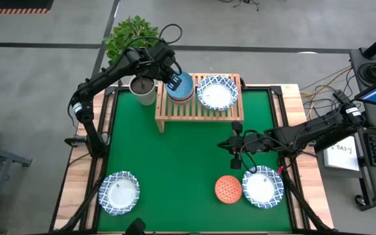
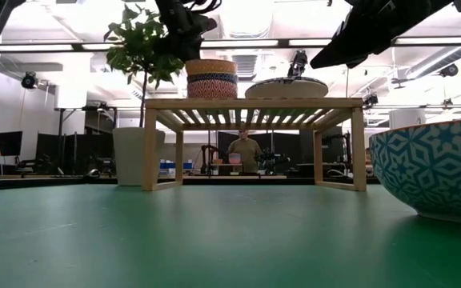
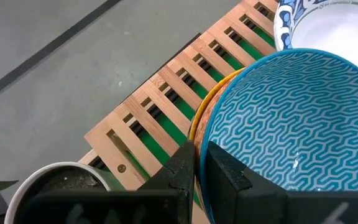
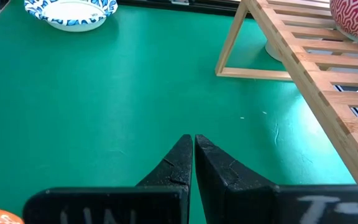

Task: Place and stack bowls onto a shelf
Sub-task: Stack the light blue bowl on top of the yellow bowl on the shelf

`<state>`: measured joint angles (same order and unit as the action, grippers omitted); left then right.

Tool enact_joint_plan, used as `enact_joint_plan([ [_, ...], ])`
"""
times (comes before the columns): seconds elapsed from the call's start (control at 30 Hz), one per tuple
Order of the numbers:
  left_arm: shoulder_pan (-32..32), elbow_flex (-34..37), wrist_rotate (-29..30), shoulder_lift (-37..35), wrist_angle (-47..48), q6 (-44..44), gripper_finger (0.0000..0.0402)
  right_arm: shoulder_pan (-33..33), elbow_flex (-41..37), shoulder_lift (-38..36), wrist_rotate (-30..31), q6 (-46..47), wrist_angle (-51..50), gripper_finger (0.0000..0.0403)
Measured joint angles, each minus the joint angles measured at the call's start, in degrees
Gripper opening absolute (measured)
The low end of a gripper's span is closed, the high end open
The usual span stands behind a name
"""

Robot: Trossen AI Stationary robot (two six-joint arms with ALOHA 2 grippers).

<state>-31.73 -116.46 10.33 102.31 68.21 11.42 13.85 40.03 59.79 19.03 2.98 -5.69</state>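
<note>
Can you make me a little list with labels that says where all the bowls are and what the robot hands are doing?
shelf: low light-wood slatted rack at the table's far side
on shelf: stack of small bowls with a blue-patterned bowl on top; wide white blue-rimmed bowl beside it
on table: two wide white blue-rimmed bowls; orange-red dotted bowl
left end effector: shut on the top bowl's rim
right end effector: shut, empty, above the green mat

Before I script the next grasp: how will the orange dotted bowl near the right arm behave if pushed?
The orange dotted bowl lies dome-up, so it will likely slide, not roll. Round and probably glazed, it may slip from the fingers. It sits close beside a white bowl and might knock it.
</note>
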Motion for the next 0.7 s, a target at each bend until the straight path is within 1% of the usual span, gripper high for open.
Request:
enact_joint_plan([
  [0.13,0.00,0.00,-0.04,-0.01,-0.19,0.11,0.0023,0.00,0.00,0.00,0.00,-0.02,0.00,0.0009],
  [0.47,0.00,-0.26,-0.87,-0.51,0.06,-1.57,0.0109,0.00,0.00,0.00,0.00,-0.06,0.01,0.0009],
  [0.57,0.05,-2.49,-1.81,-1.07,1.20,-2.37,0.0123,0.00,0.00,0.00,0.00,-0.10,0.02,0.0009],
  [0.7,0.73,-8.65,-2.53,-1.21,6.26,-4.35,0.0132,0.00,0.00,0.00,0.02,-0.23,0.63,0.0009],
])
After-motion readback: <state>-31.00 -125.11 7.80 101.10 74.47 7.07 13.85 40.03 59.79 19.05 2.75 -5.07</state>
